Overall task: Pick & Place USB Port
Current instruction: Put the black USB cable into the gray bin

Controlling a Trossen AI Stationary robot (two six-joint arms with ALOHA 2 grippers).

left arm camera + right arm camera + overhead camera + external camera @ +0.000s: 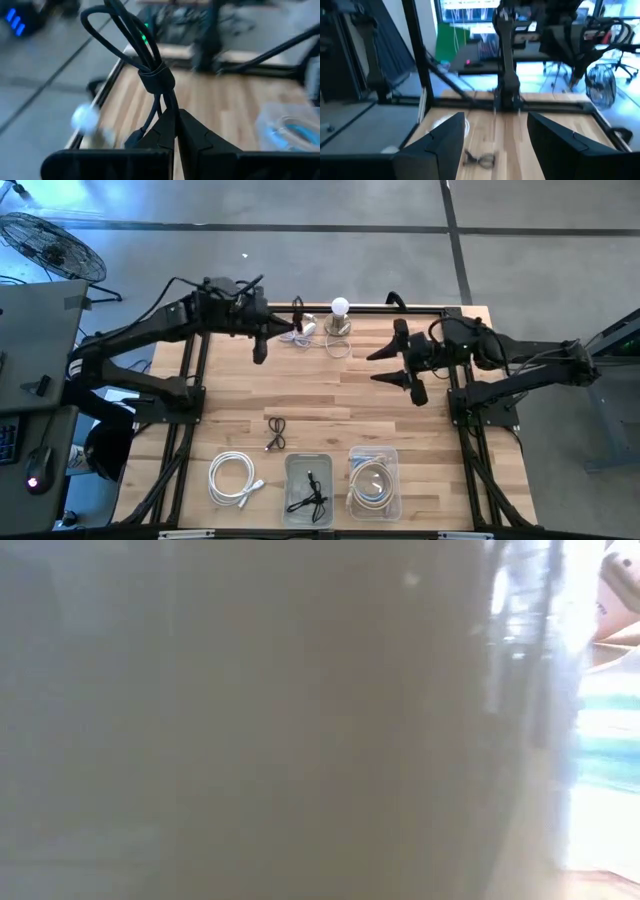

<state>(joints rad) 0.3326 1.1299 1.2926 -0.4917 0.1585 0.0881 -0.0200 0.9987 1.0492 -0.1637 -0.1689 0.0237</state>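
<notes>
Left wrist view: black, banded cable (150, 60)

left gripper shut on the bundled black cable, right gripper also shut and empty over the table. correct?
Not quite. The right gripper is open, not shut: the right wrist view shows its fingers spread wide with bare table between them, holding nothing. The rest stands: the left wrist view shows the left gripper shut on the bundled black cable.

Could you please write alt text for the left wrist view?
The left gripper, shut, pinches a bundled black cable held by a strap, lifted above the wooden table. A clear bin of cable sits blurred beyond.
</notes>
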